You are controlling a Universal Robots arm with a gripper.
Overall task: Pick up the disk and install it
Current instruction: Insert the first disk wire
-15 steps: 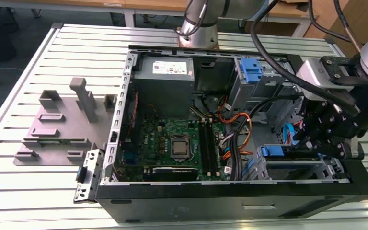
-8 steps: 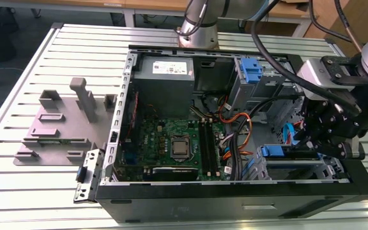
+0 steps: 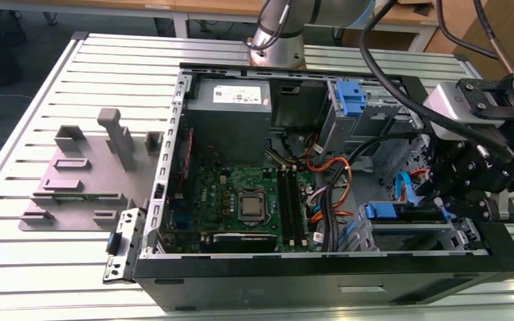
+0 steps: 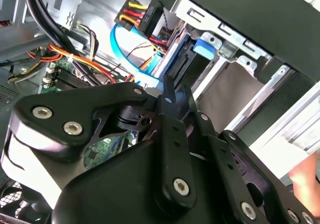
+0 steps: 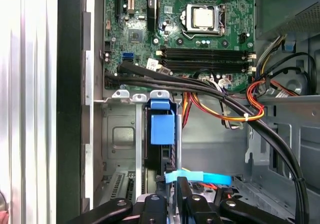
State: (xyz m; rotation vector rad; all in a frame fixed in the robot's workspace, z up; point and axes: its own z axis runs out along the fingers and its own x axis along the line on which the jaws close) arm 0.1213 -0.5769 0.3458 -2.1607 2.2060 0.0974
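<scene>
We see an open computer case (image 3: 328, 284) lying on a slatted metal table (image 3: 25, 267); the case fills the middle of the exterior view. The disk (image 3: 384, 211) sits in a metal bay toward the exterior view's right, in the lower part of the frame, just inside the black wall of the case; its blue frame is the part that stands out. In both wrist views we see the disk (image 5: 162, 126) (image 4: 201, 46) on its edge, slid in between the metal rails of the bay, with its blue tab poking out at one end.

The gripper (image 3: 444, 200) hangs over the right end of the case, right beside the disk. In both wrist views the gripper (image 5: 175, 185) (image 4: 175, 87) points at the disk's dark end; its jaws are closed, the two black fingers (image 4: 168, 95) lying side by side; we cannot tell if they touch the disk.

A flat blue cable (image 5: 200, 176) runs across just past the fingertips; red and orange wires (image 5: 225, 115) loop near the green board (image 3: 239, 194). A grey box with a white sticker (image 3: 230, 100) sits in the upper middle of the exterior view; a blue bracket (image 3: 351, 97) stands to the right of it. A grey stand (image 3: 88, 180) rests on the table at the exterior view's left, well apart from the gripper.
</scene>
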